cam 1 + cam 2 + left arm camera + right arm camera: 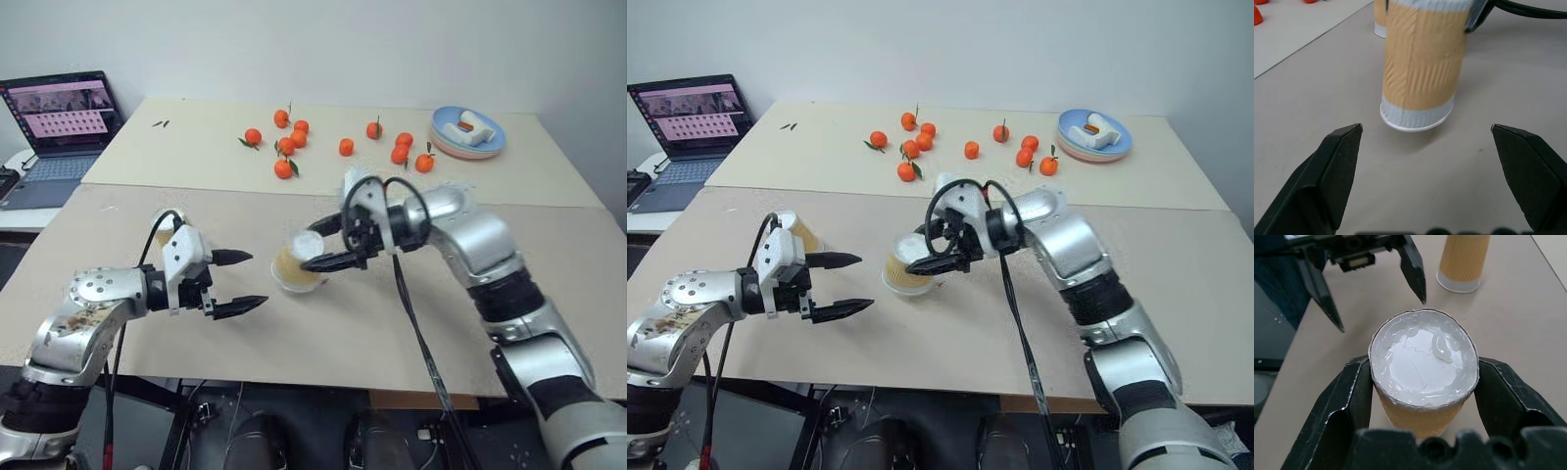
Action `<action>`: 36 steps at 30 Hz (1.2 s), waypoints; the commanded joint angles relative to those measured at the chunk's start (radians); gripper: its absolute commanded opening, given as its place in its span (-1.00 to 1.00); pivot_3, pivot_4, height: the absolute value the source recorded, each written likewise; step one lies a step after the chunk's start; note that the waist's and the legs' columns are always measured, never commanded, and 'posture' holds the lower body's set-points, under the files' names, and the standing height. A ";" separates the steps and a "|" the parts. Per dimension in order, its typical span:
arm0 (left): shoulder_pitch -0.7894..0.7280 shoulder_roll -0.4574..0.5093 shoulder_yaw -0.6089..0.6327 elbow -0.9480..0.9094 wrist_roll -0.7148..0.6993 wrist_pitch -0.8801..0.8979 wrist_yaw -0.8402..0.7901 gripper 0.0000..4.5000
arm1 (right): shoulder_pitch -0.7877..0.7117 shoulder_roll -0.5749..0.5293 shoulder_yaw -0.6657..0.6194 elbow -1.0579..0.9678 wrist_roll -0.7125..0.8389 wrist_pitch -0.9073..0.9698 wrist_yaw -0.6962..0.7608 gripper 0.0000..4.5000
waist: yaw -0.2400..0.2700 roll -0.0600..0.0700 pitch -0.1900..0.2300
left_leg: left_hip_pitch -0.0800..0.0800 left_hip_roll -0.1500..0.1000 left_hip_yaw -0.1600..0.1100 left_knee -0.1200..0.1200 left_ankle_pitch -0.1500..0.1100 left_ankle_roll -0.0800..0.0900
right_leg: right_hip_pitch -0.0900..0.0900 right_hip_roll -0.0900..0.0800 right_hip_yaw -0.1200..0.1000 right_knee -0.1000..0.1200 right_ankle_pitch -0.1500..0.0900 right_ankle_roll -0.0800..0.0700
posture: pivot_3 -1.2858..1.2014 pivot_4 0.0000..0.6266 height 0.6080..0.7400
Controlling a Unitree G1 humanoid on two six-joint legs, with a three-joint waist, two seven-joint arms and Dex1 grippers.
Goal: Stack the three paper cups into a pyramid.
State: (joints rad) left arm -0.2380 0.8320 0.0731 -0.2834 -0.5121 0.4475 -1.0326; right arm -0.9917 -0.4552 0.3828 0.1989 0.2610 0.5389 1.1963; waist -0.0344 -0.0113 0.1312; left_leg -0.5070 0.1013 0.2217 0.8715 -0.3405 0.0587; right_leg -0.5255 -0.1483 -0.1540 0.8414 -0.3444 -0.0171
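Observation:
My right gripper (pixel 310 251) is shut on an upside-down tan paper cup (pixel 290 270), white base up, over the middle of the near table. In the right wrist view its fingers (pixel 1352 391) clamp the cup (pixel 1424 362) from both sides. My left gripper (pixel 260 279) stands open just left of that cup, nothing between its fingers, pointing at the cup (pixel 1420 73). A second cup (pixel 167 233) stands upside down behind the left gripper; the right wrist view shows that cup (pixel 1463 259) too. A third cup (pixel 1380 19) peeks out beyond the held one.
Several tangerines (pixel 294 142) lie scattered on the far table. A blue plate (pixel 468 147) sits at its far right. An open laptop (pixel 61 117) stands on a side desk at the far left. The near table's front edge (pixel 323 377) runs below both arms.

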 commanded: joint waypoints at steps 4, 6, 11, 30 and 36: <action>0.046 0.006 0.058 -0.099 -0.020 0.025 0.036 1.00 | -0.079 0.066 0.013 0.184 -0.080 -0.136 0.049 0.23 | -0.008 0.000 0.000 | -0.001 0.000 0.000 0.000 0.000 0.000 | -0.001 0.000 -0.001 0.000 0.000 0.000 | 0.03 -0.52 -0.17; 0.059 0.005 0.064 -0.115 -0.023 0.031 0.044 1.00 | -0.083 0.077 0.008 0.207 -0.088 -0.146 0.062 0.23 | -0.009 0.000 0.000 | -0.001 0.000 0.000 0.000 0.000 0.000 | 0.000 0.000 0.000 0.000 0.000 0.000 | 0.03 -0.52 -0.17; 0.074 0.002 0.078 -0.130 -0.025 0.043 0.065 1.00 | -0.078 0.089 -0.012 0.226 -0.092 -0.155 0.074 0.93 | -0.009 0.000 0.000 | -0.001 0.001 -0.001 0.000 0.000 0.000 | -0.001 0.001 0.000 0.001 0.000 0.000 | 0.03 -0.52 -0.17; 0.051 -0.015 0.059 -0.084 0.006 0.024 0.063 1.00 | 0.397 -0.369 -0.544 -0.484 0.272 0.347 -0.027 0.97 | 0.014 -0.001 0.000 | 0.002 0.001 -0.003 -0.001 0.000 0.000 | 0.003 0.001 -0.001 -0.002 0.000 0.000 | 0.03 -0.52 -0.17; 0.006 -0.020 0.050 -0.057 0.016 0.026 0.072 1.00 | 0.418 -0.249 -0.416 -0.351 -0.022 0.332 -0.484 0.97 | -0.008 -0.001 0.000 | 0.016 0.004 -0.001 -0.001 0.000 -0.001 | 0.015 0.000 0.002 -0.002 -0.002 0.003 | 0.03 -0.52 -0.17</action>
State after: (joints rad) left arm -0.2079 0.8127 0.1168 -0.3363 -0.4994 0.4923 -0.9669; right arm -0.5427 -0.7258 -0.0547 -0.1915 0.3207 0.9067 0.8345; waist -0.0422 -0.0124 0.1316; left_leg -0.4918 0.1055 0.2203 0.8704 -0.3402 0.0574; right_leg -0.5113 -0.1479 -0.1524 0.8395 -0.3468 -0.0131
